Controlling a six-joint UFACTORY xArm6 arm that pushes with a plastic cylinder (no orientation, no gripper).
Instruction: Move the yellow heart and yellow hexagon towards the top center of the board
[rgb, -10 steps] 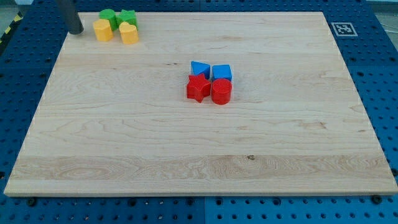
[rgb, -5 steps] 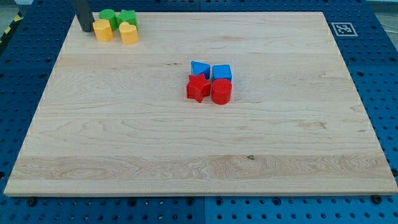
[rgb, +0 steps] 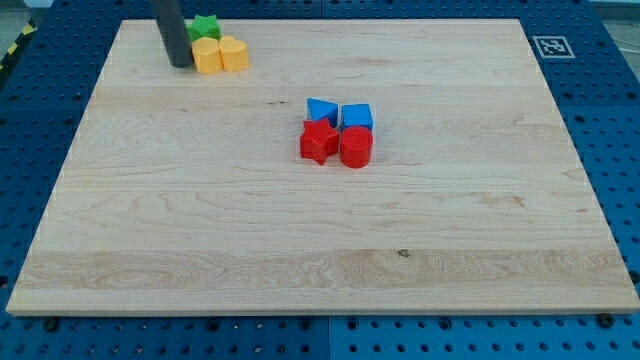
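The yellow hexagon (rgb: 206, 56) and the yellow heart (rgb: 235, 53) lie side by side, touching, near the board's top left. My tip (rgb: 181, 65) stands right at the hexagon's left side, against it or nearly so. The rod rises toward the view's top and hides what lies behind it. A green star (rgb: 206, 26) sits just above the two yellow blocks.
Near the board's middle there is a tight cluster: a blue triangle-like block (rgb: 320, 110), a blue cube (rgb: 357, 116), a red star (rgb: 319, 142) and a red cylinder (rgb: 356, 147). A black-and-white marker (rgb: 552, 46) sits at the board's top right corner.
My tip has moved right and slightly down, pushing the yellow hexagon and heart to the right. The round green block seen earlier is now hidden behind the rod.
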